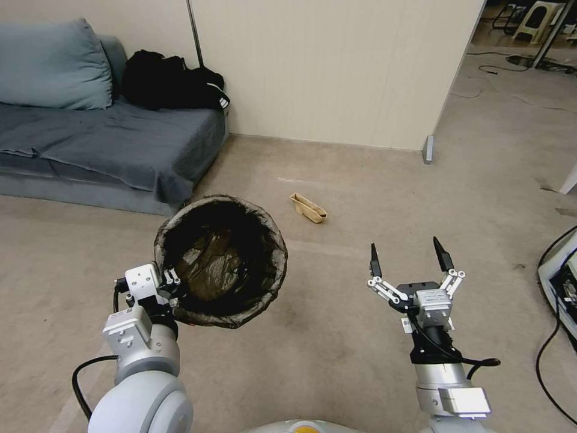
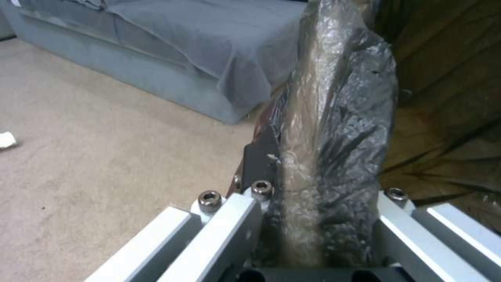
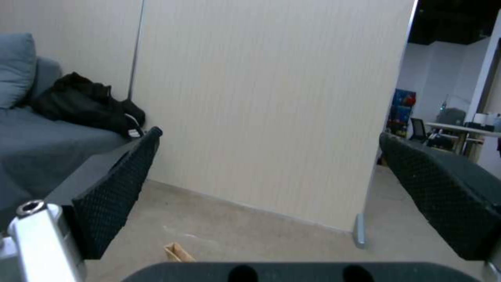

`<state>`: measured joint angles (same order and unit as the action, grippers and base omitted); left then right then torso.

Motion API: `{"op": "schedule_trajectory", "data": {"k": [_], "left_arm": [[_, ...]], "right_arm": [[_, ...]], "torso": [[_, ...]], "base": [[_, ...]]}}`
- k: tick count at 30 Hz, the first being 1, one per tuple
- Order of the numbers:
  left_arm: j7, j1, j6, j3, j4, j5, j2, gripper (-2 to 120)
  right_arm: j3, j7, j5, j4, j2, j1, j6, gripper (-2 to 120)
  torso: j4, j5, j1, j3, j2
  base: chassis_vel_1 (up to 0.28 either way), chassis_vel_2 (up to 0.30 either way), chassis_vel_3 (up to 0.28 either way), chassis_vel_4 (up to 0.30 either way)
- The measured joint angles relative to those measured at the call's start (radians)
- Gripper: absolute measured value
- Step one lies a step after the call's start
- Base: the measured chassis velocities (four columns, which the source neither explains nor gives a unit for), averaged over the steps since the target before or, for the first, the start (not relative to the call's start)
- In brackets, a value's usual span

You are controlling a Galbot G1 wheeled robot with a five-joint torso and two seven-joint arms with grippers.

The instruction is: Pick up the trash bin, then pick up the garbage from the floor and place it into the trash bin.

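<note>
On my left, the left gripper (image 1: 170, 287) is clamped on the near rim of the trash bin (image 1: 221, 260), holding it clear of the floor (image 1: 336, 337) beside the sofa (image 1: 108, 150). A tan paper piece (image 1: 308, 207) lies ahead on the carpet. My right gripper (image 1: 410, 258) hovers with fingers spread wide, empty.

No readable text anywhere in these views.

Small labels sit on the left arm's wrist housing (image 1: 128, 320) and on the right arm's wrist (image 1: 464, 402), but their print is too small to make out; the tan paper piece (image 1: 308, 207) on the floor carries no legible marking either.
</note>
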<state>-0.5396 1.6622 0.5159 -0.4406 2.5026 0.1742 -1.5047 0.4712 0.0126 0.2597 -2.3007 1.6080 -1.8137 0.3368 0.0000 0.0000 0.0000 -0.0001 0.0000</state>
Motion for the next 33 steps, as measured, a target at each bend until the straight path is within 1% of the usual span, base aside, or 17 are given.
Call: {"op": "schedule_trajectory", "data": {"k": [5, 16, 33], "left_arm": [[0.0, -0.002, 0.007, 0.007, -0.001, 0.0, -0.005, 1], [0.002, -0.003, 0.013, 0.012, -0.002, -0.002, -0.009, 1], [0.003, -0.005, 0.015, 0.014, -0.002, -0.009, -0.011, 1]], "right_arm": [[0.0, -0.002, -0.002, 0.002, 0.0, 0.001, 0.0, 100], [-0.001, -0.004, -0.003, 0.004, 0.0, 0.002, 0.0, 100], [-0.001, -0.004, -0.004, 0.005, 0.0, 0.002, 0.0, 100]], "torso": [[0.0, 0.0, 0.0, 0.0, 0.0], [0.0, -0.0001, 0.0, 0.0, 0.0], [0.0, 0.0001, 0.0, 0.0, 0.0]], "base": [[-0.075, 0.092, 0.077, -0.066], [-0.182, 0.184, 0.176, -0.18], [-0.155, 0.153, 0.159, -0.163]]}}
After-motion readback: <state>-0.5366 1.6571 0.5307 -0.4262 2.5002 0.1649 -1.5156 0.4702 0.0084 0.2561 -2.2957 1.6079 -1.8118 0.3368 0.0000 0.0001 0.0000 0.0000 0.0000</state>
